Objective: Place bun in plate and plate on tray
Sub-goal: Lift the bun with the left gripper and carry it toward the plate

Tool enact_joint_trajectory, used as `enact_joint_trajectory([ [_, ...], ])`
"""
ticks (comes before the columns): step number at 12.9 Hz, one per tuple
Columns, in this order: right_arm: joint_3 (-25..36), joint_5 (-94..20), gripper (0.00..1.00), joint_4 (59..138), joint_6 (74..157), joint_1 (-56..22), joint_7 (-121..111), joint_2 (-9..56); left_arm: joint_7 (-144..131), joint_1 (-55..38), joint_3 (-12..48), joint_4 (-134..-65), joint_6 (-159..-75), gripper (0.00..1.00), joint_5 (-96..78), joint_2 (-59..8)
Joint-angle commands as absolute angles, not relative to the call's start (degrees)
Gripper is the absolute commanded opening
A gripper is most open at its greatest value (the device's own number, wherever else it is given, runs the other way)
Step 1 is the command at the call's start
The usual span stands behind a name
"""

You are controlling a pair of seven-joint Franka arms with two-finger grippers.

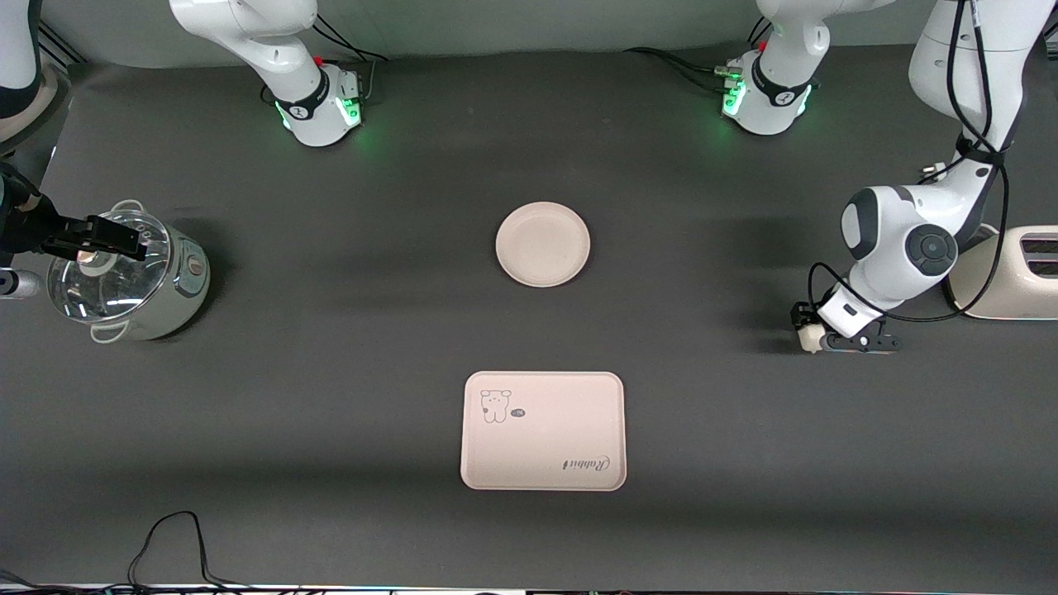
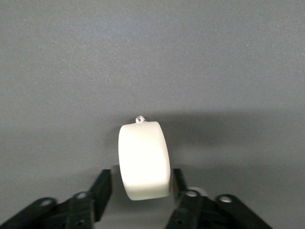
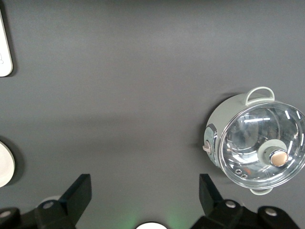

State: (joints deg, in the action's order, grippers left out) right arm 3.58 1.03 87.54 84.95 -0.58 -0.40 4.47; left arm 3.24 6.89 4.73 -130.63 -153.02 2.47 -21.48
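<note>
From the front camera, the left gripper (image 1: 814, 339) is low at the table (image 1: 331, 330) toward the left arm's end, beside the toaster (image 1: 1012, 277), with the bun (image 1: 810, 337) at its tip. The right gripper (image 1: 124, 240) hangs over the glass-lidded pot (image 1: 128, 273) at the right arm's end of the table. The plate (image 1: 543, 245) lies near the middle of the table, bare. The tray (image 1: 543, 430) lies nearer to the camera than the plate, apart from it, with its animal drawing and a small word showing.

In the left wrist view, the left gripper (image 2: 140, 188) is closing on the bun (image 2: 144, 160): its 2 black fingers (image 2: 101, 188) stand at the bun's 2 sides. The bun is off-white, smooth and rounded, with a tiny nub on its end.

In the right wrist view, the right gripper (image 3: 145, 193) stands wide apart and holds nothing, its 2 fingers (image 3: 78, 191) over bare table (image 3: 143, 95). The pot (image 3: 255, 143) shows its clear lid and knob. The edges of the plate (image 3: 4, 164) and the tray (image 3: 4, 47) show at the frame's border.
</note>
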Motion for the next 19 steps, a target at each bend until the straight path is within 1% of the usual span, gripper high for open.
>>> enact_joint_trajectory([
  [1, 4.13, 0.88, 1.00, 88.86, 85.52, -1.14, -1.23, 2.99, 3.52, 6.86, 4.48, -129.46, -153.46, 0.03, 3.69, -21.80],
  [2, 4.13, 0.88, 1.00, 88.86, 85.52, -1.14, -1.23, 2.99, 3.43, 6.86, 4.48, -129.46, -153.46, 0.00, 3.69, -21.71],
  [5, 4.13, 0.88, 1.00, 88.86, 85.43, -1.14, -1.23, 2.99, 2.73, 6.86, 4.57, -129.03, -152.14, 0.00, 3.69, -20.31],
  [11, 4.22, 0.53, 1.00, 88.77, 85.34, -1.14, -1.23, 2.99, -0.95, 6.59, 4.75, -127.44, -141.79, 0.00, 2.90, -13.46],
  [13, 4.22, 0.53, 1.00, 88.86, 85.34, -1.14, -1.23, 2.99, -5.51, 5.20, 6.06, -127.35, -138.36, 0.00, 2.99, -9.78],
  [14, 4.13, 0.53, 1.00, 88.86, 85.34, -1.14, -1.23, 2.99, -7.71, 4.40, 6.24, -126.92, -135.12, 0.00, 2.99, -7.49],
  [15, 4.22, 0.53, 1.00, 88.86, 85.34, -1.14, -1.23, 2.99, -10.08, 2.83, 6.33, -125.52, -130.04, 0.00, 2.90, -4.86],
  [17, 4.22, 0.53, 1.00, 88.86, 85.34, -1.14, -1.23, 2.99, -13.61, -0.16, 6.42, -120.70, -115.48, 0.00, 2.90, -1.34],
  [18, 4.22, 0.53, 1.00, 88.77, 85.34, -1.14, -1.23, 2.99, -14.06, -0.96, 6.68, -119.02, -111.14, 0.00, 2.64, -0.01],
  [19, 4.22, 0.53, 1.00, 88.86, 85.34, -1.14, -1.23, 2.99, -15.63, -1.58, 6.94, -118.13, -108.83, 0.00, 2.03, 1.13],
])
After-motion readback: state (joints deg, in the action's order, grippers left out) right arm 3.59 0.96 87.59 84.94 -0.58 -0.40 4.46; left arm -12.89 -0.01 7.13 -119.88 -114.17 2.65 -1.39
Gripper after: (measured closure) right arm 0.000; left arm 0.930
